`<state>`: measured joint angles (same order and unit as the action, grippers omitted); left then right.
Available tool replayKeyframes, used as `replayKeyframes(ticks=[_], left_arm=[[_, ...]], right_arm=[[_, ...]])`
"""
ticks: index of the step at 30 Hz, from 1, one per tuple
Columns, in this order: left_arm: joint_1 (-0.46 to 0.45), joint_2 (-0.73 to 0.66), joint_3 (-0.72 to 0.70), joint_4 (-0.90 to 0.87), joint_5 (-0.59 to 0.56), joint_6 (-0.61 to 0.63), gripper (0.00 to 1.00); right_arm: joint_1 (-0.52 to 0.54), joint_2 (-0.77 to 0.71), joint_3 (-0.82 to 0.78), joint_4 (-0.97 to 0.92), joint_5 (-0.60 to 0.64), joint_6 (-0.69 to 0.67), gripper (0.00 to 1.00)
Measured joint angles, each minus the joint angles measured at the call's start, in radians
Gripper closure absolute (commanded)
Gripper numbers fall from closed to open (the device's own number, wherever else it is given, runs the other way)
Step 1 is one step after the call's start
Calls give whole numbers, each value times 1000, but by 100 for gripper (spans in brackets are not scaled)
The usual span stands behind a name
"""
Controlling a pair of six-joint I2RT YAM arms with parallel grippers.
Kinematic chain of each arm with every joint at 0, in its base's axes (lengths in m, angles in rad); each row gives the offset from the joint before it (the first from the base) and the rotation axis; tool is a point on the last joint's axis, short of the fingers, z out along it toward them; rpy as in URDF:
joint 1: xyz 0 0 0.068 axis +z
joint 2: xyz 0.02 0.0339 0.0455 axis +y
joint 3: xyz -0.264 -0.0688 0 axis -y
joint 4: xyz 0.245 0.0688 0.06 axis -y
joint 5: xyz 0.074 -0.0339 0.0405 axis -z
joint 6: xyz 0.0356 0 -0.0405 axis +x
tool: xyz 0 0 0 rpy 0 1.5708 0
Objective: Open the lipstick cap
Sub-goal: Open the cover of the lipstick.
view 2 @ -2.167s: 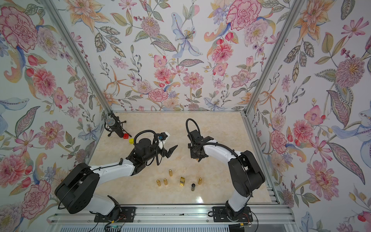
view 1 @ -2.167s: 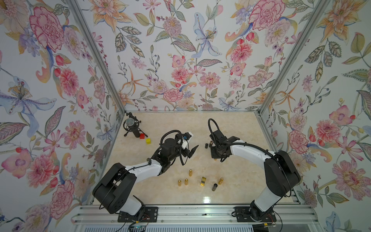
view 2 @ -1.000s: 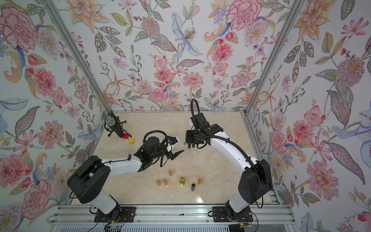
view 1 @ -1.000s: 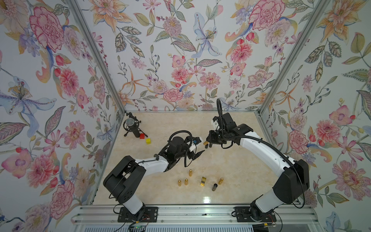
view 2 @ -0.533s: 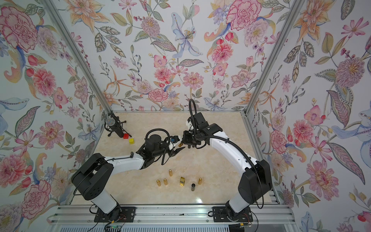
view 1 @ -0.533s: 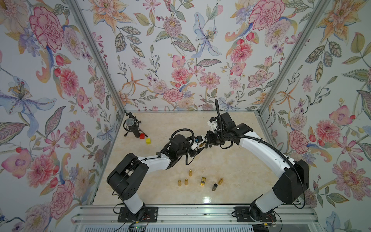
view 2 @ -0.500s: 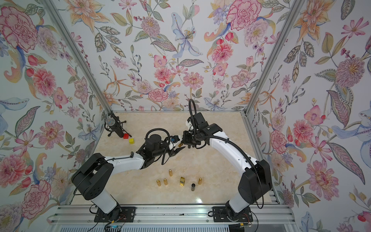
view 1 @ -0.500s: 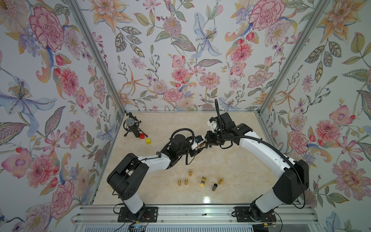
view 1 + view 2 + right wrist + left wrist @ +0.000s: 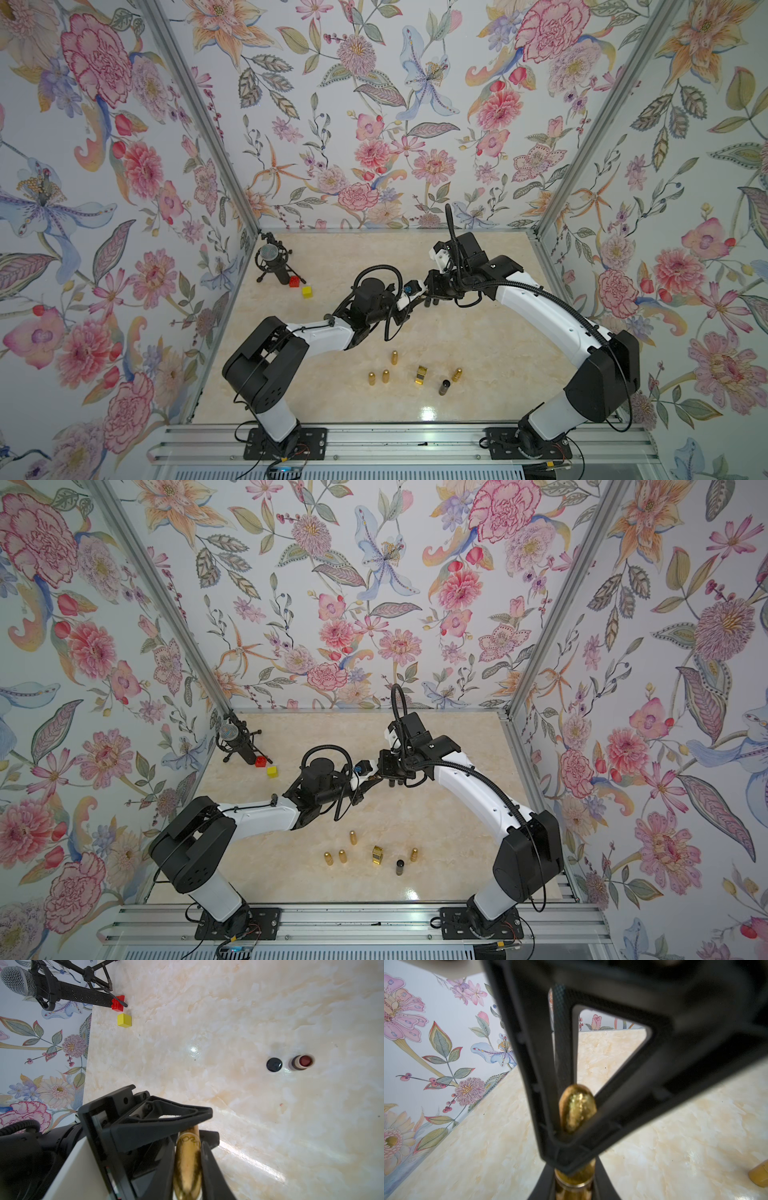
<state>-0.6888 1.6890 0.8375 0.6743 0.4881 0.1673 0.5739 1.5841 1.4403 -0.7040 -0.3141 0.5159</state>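
Observation:
A gold bullet-shaped lipstick is held in the air between both arms over the middle of the table. My right gripper is shut on its rounded end. My left gripper is shut on the other end, just past a seam ring on the lipstick; the rounded tip shows through the right fingers. In both top views the left gripper and right gripper meet tip to tip and hide the lipstick. I see no gap at the seam.
Several gold lipsticks, a square gold one and a black one stand near the front. A black cap and an uncapped red lipstick stand below the right arm. A microphone, red block and yellow block sit back left.
The right arm lifted the lipstick and held it still. The left gripper reached toward it and closed on its free end.

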Motion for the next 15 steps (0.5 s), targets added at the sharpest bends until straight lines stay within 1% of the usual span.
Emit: replayKeyframes(ticks=[2, 4, 15], left_arm=[[0, 0, 0, 0, 2, 1, 96], [0, 0, 0, 0, 2, 1, 100], [0, -6, -28, 43, -2, 1, 100]], right_arm=[[-2, 0, 0, 0, -1, 2, 82], [-5, 0, 0, 0, -2, 5, 82], [-26, 0, -1, -3, -50, 28, 85]])
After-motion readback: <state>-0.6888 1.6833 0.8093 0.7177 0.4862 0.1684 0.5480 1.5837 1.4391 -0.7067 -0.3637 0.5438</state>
